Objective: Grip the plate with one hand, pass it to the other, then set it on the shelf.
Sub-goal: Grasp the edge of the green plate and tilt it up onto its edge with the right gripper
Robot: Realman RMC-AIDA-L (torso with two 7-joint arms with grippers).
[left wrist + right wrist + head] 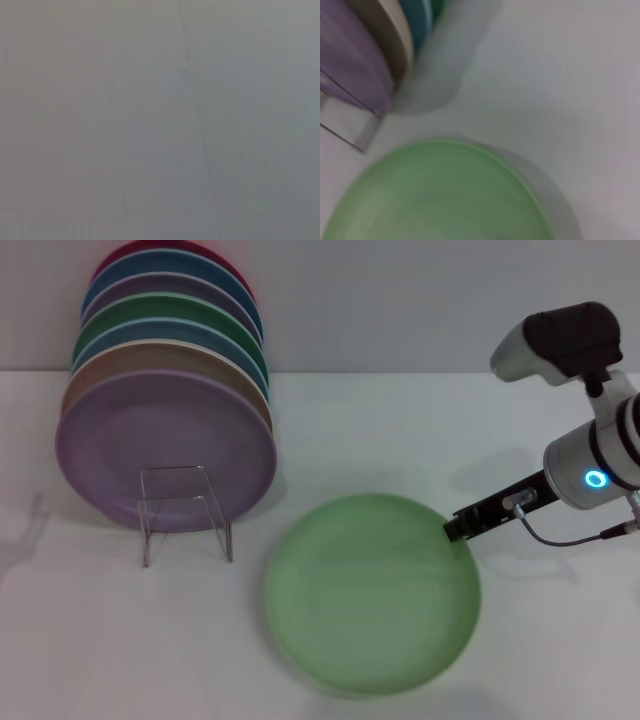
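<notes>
The pale mint-green plate [372,592] lies on the white table, front centre; it also fills the lower part of the right wrist view [435,200]. My right gripper [458,527], black, on the arm with the blue ring light [596,479], reaches in from the right, and its tip is at the plate's right rim. The metal wire stand [185,510] stands to the left of the plate and holds a row of upright plates; it also shows in the right wrist view [350,127]. My left gripper is out of view, and the left wrist view shows only flat grey.
A row of upright plates leans in the stand, with a lilac-purple plate [165,452] in front and tan, green and blue ones behind it; the lilac one also shows in the right wrist view [345,65]. The bare white table [90,640] spreads around them.
</notes>
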